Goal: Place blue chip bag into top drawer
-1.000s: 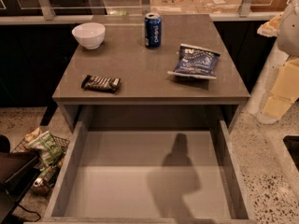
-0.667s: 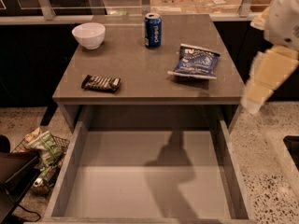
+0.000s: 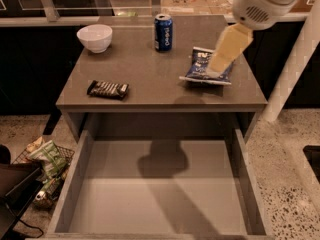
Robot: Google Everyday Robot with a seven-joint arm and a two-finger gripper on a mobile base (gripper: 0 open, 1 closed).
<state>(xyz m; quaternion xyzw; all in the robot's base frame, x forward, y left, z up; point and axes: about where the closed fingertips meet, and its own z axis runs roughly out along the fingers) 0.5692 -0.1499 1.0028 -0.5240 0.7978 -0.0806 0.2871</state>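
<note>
A white bowl (image 3: 95, 37), a candy bar (image 3: 107, 89) and a soda can (image 3: 163, 32) sit on the table (image 3: 150, 69), clear of the work. The blue chip bag (image 3: 196, 67) lies flat near the right edge, above the top drawer (image 3: 75, 184), which stands open to receive it. The gripper (image 3: 215, 70) slants down onto the bag, likely to pick it up; I cannot tell its grip.
</note>
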